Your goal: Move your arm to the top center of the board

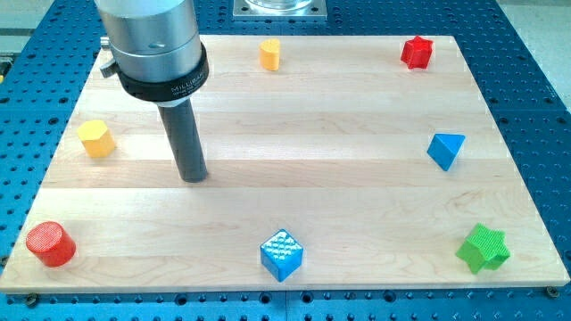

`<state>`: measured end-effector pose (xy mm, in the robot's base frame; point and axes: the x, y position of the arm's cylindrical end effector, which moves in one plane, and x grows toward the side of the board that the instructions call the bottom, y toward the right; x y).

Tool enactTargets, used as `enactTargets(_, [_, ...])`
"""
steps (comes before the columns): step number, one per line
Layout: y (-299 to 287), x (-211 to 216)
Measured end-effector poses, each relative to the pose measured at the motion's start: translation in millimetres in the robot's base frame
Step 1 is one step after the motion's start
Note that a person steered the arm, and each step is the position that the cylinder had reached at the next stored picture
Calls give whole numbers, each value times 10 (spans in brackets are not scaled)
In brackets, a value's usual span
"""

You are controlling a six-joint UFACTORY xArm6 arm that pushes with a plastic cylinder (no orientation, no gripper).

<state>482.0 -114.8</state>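
camera view: you have one rod and no pincer on this rig, so there is nothing to report as released or clenched; the pictures show only my tip [194, 176] resting on the tabletop [294, 169]. the tip sits in the view's left half, about mid-height of the board, with bare wood all around it. it touches no block. the yellow hexagonal block [95, 139] lies to its left, near but apart. the red cylinder [49, 244] is well apart toward the bottom left corner.

the goal spot, the top center of the board, is up and to the view's right of the tip. the orange block [270, 54] stands close to that spot, just left of center along the top edge. the red star block [416, 53], blue triangular block [446, 150], green star block [484, 249] and blue cube [282, 255] are all far from the route.

you can judge the task as barely under way: most of the travel up and rightward is left. watch the orange block on arrival, since it could get nudged.
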Motion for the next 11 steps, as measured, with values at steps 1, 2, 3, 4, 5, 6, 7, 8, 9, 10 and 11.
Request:
enactTargets(1, [0, 1])
enactTargets(2, [-6, 1])
enactTargets(3, [-326, 220])
enactTargets(4, [-600, 362])
enactTargets(5, [-577, 440])
enactTargets(6, [-460, 372])
enactTargets(7, [64, 160])
enactTargets(8, [622, -47])
enactTargets(9, [948, -288])
enactTargets(10, [1148, -925])
enactTargets(11, [1410, -1473])
